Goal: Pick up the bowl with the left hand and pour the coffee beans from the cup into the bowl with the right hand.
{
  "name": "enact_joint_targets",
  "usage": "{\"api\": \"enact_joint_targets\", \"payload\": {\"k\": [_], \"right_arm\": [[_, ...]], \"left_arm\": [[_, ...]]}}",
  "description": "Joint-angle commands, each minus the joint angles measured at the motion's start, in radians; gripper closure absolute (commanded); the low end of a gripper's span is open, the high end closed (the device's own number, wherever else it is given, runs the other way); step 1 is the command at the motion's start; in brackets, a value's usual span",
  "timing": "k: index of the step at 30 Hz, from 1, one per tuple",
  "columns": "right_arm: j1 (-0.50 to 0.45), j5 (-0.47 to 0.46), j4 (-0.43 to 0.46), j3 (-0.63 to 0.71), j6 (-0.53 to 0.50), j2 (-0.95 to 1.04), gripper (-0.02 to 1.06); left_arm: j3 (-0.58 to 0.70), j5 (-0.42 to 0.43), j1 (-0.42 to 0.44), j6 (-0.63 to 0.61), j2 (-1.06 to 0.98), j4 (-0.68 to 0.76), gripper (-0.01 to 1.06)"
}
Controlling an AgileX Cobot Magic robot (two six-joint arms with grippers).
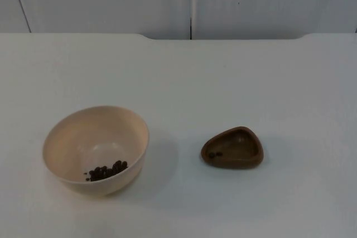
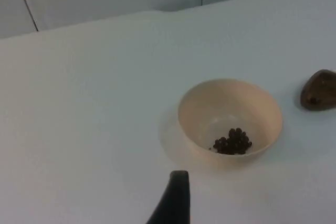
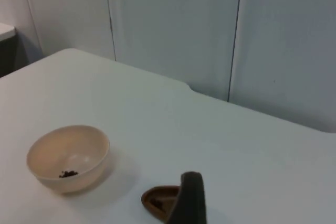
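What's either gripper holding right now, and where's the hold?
Nothing is held. The bowl with coffee beans and the brown cup both sit free on the table, apart from each other.

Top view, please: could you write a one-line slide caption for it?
Cream bowl holding coffee beans beside a brown cup, a couple of beans left inside, on the white table.

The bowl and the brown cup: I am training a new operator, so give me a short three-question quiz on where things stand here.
1. True or false: the bowl lies tipped on its side.
2. Where is the main pile of coffee beans? A) in the bowl B) on the table C) in the brown cup
3. Fill in: the cup stands ___ the bowl, not touching it.

Key: 1 false, it stands upright. 2 A; a few beans sit in the cup. 3 beside.
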Motion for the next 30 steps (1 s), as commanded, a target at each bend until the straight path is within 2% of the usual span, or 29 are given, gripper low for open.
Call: {"api": "enact_joint_targets", "payload": {"k": [1, 6, 13, 22, 25, 30], "right_arm": [[-0.001, 0.045, 0.003, 0.003, -0.008, -0.022, 0.38], [-0.001, 0.072, 0.004, 0.003, -0.008, -0.056, 0.38], [-0.001, 0.082, 0.004, 0.003, -0.008, -0.097, 0.38], [-0.001, 0.152, 0.004, 0.003, -0.008, -0.115, 0.38], [-0.001, 0.219, -0.003, 0.003, -0.008, -0.115, 0.38], [-0.001, 0.259, -0.001, 0.034, -0.008, -0.127, 0.38]], "left_arm": [[0.039, -0.023, 0.002, -0.018, -0.003, 0.010, 0.25], [0.039, -0.028, 0.002, -0.081, -0.003, 0.045, 0.25], [0.039, -0.026, 0.002, -0.087, -0.003, 0.050, 0.25], [0.040, -0.024, 0.002, -0.087, -0.003, 0.046, 0.25], [0.042, -0.024, 0.002, -0.087, -0.003, 0.046, 0.25], [0.042, -0.024, 0.002, -0.087, -0.003, 0.044, 0.25]]}}
